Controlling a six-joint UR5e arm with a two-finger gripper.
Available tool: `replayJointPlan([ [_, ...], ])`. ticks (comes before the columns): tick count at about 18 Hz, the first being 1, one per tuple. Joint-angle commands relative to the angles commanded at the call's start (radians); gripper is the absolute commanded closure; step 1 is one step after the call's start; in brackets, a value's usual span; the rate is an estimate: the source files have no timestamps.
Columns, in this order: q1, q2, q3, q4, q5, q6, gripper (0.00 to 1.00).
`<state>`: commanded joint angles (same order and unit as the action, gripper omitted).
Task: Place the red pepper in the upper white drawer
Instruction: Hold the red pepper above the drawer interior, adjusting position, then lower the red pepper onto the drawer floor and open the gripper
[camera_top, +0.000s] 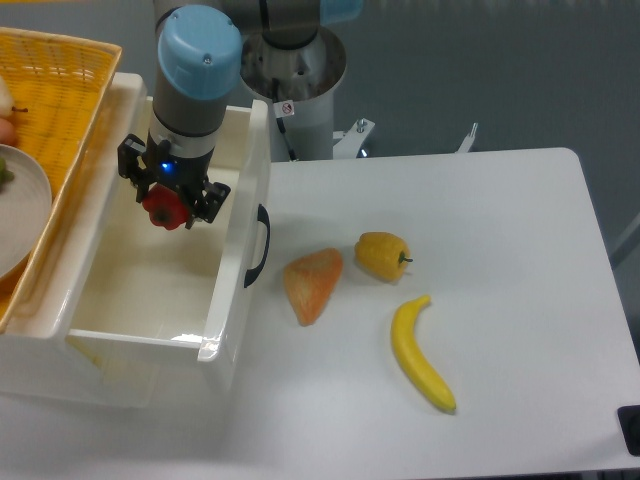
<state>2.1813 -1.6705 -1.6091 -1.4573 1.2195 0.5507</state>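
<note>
The upper white drawer stands pulled open at the left, its curved black handle facing the table. My gripper hangs over the drawer's far half, shut on the red pepper. The glossy pepper shows between the black fingers, held above the drawer's floor; its top is hidden by the gripper body.
A yellow wicker basket holding a white plate sits on the unit at the far left. On the table lie an orange wedge-shaped piece, a yellow pepper and a banana. The arm's base stands behind the drawer.
</note>
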Motion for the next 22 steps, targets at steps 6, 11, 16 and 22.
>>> replayJointPlan([
  [6,-0.003,-0.002,0.0,0.0,0.002,0.002,0.4],
  [11,-0.003,-0.006,0.0,0.0,0.002,0.002,0.39],
  [16,-0.003,-0.008,0.0,0.002,0.003,0.003,0.26],
  [22,0.003,-0.006,0.002,0.002,0.002,0.006,0.25],
])
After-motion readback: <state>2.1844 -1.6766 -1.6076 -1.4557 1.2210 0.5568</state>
